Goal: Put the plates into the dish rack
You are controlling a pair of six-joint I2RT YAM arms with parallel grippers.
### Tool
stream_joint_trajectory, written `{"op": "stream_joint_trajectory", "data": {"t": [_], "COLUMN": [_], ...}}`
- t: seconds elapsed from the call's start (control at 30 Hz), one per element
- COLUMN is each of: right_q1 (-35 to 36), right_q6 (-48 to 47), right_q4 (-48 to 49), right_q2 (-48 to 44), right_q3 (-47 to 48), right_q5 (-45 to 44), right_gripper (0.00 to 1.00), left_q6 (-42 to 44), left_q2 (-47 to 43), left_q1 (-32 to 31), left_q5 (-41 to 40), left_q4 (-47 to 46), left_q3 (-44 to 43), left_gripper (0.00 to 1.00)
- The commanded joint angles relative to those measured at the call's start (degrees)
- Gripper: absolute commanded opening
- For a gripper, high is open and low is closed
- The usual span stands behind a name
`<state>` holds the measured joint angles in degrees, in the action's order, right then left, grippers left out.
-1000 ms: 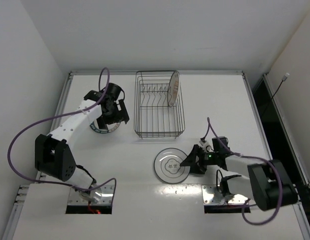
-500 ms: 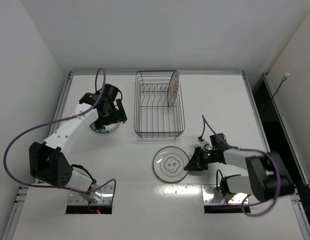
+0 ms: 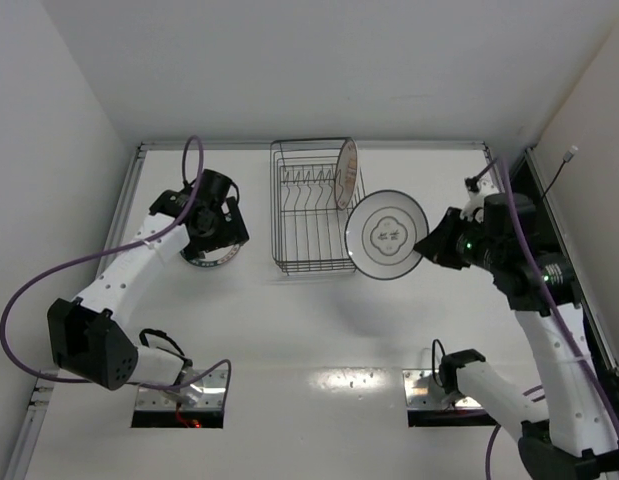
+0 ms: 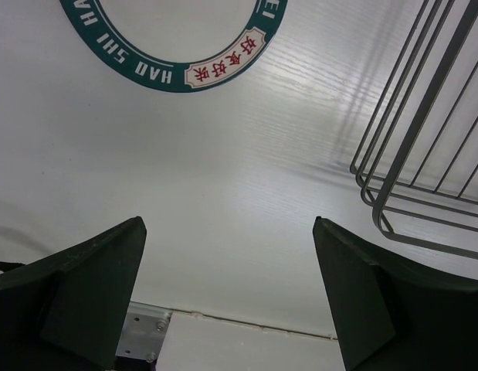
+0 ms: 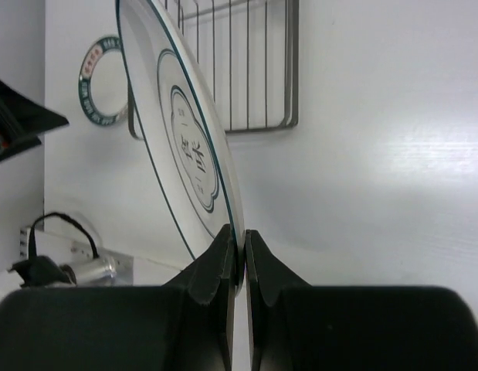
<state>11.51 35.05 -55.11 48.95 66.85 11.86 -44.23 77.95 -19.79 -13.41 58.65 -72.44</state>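
A white plate [image 3: 387, 234] with a thin dark rim and grey centre motif hangs in the air just right of the dish rack [image 3: 289, 262], tilted up. My right gripper [image 3: 429, 246] is shut on its right rim; the same plate [image 5: 184, 147] fills the right wrist view, pinched edge-on. In the rack's right side an orange-brown patterned plate [image 3: 346, 173] stands upright among the tines. A teal-rimmed plate [image 3: 204, 258] lies flat on the table left of the rack, mostly under my left gripper [image 3: 211, 232], which is open above it. The left wrist view shows its teal band [image 4: 173, 73].
The rack's wire corner [image 4: 412, 185] is at the right of the left wrist view. A raised table border [image 3: 309, 146] runs along the far side, with walls behind and to the left. Two mounting plates [image 3: 184, 390] sit at the near edge.
My right gripper shut on the white plate's rim at the near table, then lifted it up and away to the rack's right side. My left gripper rose a little and shifted slightly left over the teal-rimmed plate.
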Motion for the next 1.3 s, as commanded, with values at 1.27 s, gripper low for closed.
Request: {"op": "stream_joint_trajectory", "data": {"t": [1.27], "right_q1": [19.9], "right_q6": [-6.5], "right_q4": [5.4], "right_q2": [77.9], "right_q3": [60.6], "right_q5": [-52.3], "right_gripper": [0.00], "left_q6": [-1.6], "left_q2": [-3.9], "left_q1": [-0.3], "left_q5": [-13.4], "left_q4": [6.9], "left_q3": [1.4], "left_gripper": [0.88]}}
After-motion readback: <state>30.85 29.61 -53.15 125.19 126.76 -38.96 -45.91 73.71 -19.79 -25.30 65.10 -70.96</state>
